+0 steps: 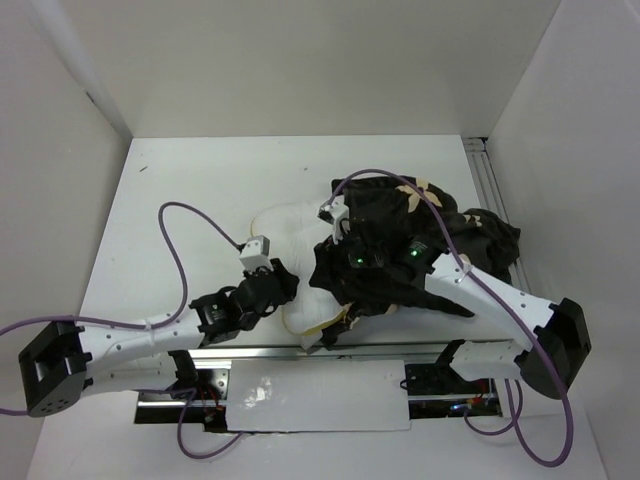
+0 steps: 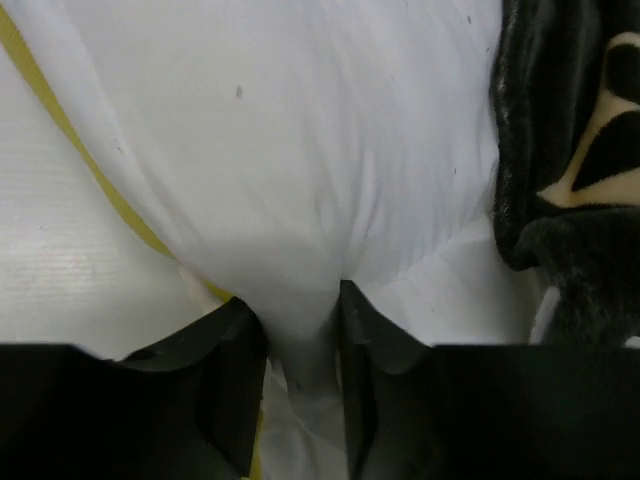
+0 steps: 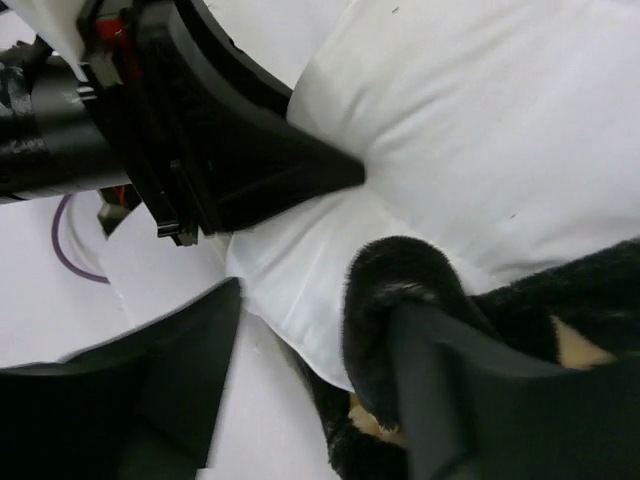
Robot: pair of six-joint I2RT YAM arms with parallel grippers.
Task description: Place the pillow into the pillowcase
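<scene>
The white pillow (image 1: 285, 225) lies mid-table with its right part inside the dark plush pillowcase (image 1: 440, 225), which is bunched to the right. My left gripper (image 1: 285, 283) is at the middle of the pillow's left side. In the left wrist view its jaws (image 2: 297, 300) stand slightly apart, open, with a fold of pillow (image 2: 300, 150) between them, beside the yellow trim (image 2: 90, 160) and the pillowcase (image 2: 560, 120). My right gripper (image 1: 330, 262) is at the case's mouth. It stands open (image 3: 318, 300). The pillowcase hem (image 3: 400, 280) drapes over its right finger, above the pillow (image 3: 480, 130).
The white table (image 1: 190, 190) is walled on three sides. A metal rail (image 1: 490, 180) runs along its right edge. Purple cables (image 1: 180, 250) loop over the left half. The left gripper's finger (image 3: 290, 165) shows in the right wrist view, close to my right gripper.
</scene>
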